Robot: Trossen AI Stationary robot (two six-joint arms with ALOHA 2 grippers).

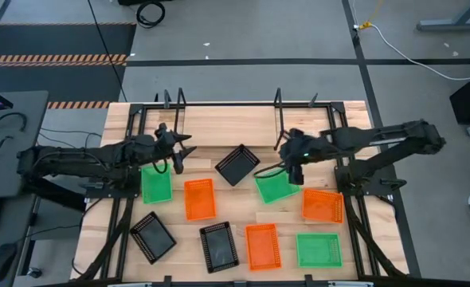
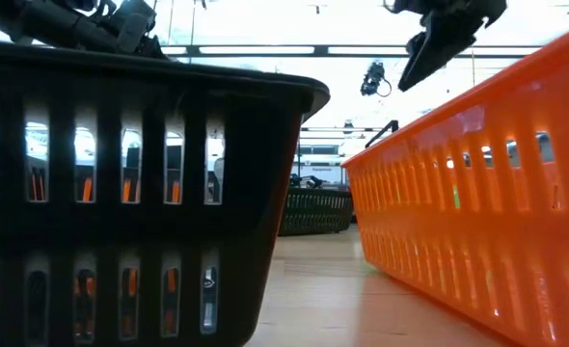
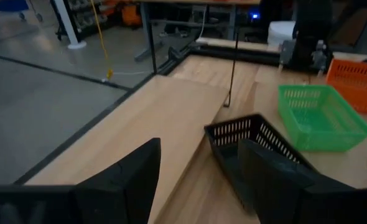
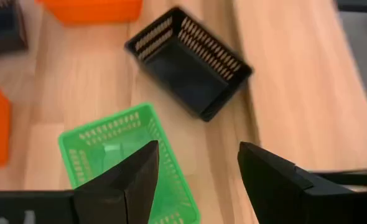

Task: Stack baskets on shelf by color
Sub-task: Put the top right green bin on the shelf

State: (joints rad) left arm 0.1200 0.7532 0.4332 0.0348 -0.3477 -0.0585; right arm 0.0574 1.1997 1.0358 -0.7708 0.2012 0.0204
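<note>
We see both grippers, left (image 1: 181,151) and right (image 1: 292,171), hover with fingers spread and empty. All nine plastic mesh baskets lie scattered on the table (image 1: 179,247), none stacked; the wooden shelf (image 1: 227,123) waits bare.

black basket (image 2: 121,193): fills the low view's near left, cut off by the left and bottom edges, hiding most of the bench behind it
orange basket (image 2: 487,212): cut off by the right edge
green basket (image 4: 130,165): partly hidden behind the right claw's fingers (image 4: 124,180)
far room: blurred in the low view
</note>
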